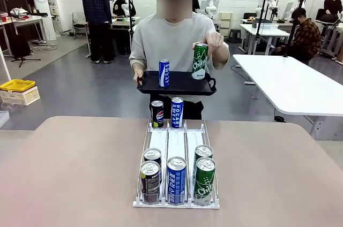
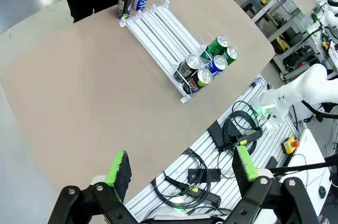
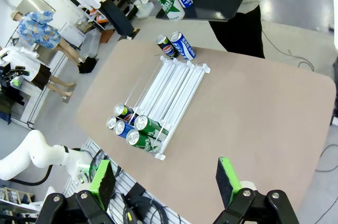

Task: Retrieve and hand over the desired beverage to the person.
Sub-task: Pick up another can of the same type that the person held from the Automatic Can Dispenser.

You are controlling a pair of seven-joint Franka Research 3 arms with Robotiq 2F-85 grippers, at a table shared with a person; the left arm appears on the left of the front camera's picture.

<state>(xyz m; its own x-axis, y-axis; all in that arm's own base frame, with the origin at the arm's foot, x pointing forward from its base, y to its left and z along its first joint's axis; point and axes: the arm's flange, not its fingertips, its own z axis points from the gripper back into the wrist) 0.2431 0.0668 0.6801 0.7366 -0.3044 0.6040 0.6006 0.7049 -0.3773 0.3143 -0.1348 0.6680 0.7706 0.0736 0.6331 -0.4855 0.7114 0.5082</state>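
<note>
Drink cans (image 1: 176, 180) stand in a clear three-lane rack (image 1: 176, 140) on the brown table (image 1: 69, 168). Five are bunched at the end nearest the robot. A black one, a blue one and a green one are in front, with another black one and another green one right behind the outer two.

At the rack's far end a black cola can (image 1: 157, 113) and a blue can (image 1: 177, 112) stand upright side by side.

Across the table the person (image 1: 171, 37) in a light grey top holds a black tray (image 1: 185, 89) level in front of the body, with one hand (image 1: 139, 75) at its side edge. A second blue can (image 1: 164, 73) stands upright on the tray. The person's other hand (image 1: 215, 39) is closed round the top of a green can (image 1: 200, 61), which is upright at the tray. I cannot tell whether its base rests on the tray or hangs just above it.

The left gripper (image 2: 181, 167) hangs high over the near edge of the table, its green-padded fingers (image 2: 119, 168) wide apart with nothing between them. The right gripper (image 3: 165, 176) hangs high on the other side, its fingers also spread and empty. Both are well apart from the rack and from the person.
</note>
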